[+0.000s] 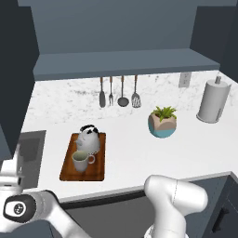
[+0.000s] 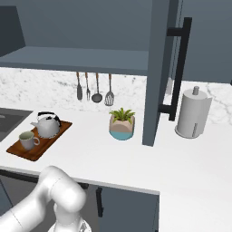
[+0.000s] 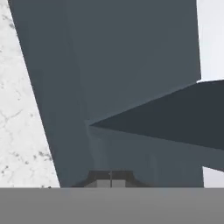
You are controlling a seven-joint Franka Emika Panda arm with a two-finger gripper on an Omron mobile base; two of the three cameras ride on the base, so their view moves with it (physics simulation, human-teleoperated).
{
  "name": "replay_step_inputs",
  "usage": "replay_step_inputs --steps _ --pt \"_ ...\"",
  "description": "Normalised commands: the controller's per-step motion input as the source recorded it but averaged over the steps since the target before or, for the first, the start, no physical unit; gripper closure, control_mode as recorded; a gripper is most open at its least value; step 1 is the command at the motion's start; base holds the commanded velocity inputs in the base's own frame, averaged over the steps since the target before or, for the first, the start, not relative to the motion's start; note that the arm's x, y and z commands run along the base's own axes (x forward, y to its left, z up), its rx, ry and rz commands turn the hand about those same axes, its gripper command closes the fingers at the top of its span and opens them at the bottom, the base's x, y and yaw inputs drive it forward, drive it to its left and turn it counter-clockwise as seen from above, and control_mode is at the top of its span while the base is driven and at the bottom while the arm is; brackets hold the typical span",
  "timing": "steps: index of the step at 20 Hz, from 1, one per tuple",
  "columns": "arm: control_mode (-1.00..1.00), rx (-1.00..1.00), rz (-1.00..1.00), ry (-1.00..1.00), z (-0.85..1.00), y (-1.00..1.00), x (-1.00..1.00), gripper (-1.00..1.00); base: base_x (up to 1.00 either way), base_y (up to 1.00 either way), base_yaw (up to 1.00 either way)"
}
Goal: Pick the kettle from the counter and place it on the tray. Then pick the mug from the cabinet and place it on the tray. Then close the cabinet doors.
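Your arm rises from the base at the lower right of the left base view, elbow bent, with the forearm reaching low to the left. In the hand view your gripper shows its 2 fingertips pressed together, seemingly holding nothing.

The white counter is carrying the wooden tray at its left part, near the front edge. A plant pot is standing around the middle, farther back. A paper towel roll is standing upright at the far right, near the backsplash.
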Motion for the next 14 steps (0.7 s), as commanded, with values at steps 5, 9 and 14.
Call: replay_step_inputs --steps 5,9,14 --pt "-1.0 -0.15 0.0 -0.29 0.03 0.01 -0.16 1.0 0.0 0.0 0.0" --pt "-1.0 -0.02 0.0 -0.1 0.09 0.01 -0.2 1.0 0.0 0.0 0.0" --pt "-1.0 0.0 0.0 -0.01 0.01 0.02 -0.05 1.0 0.0 0.0 0.0"
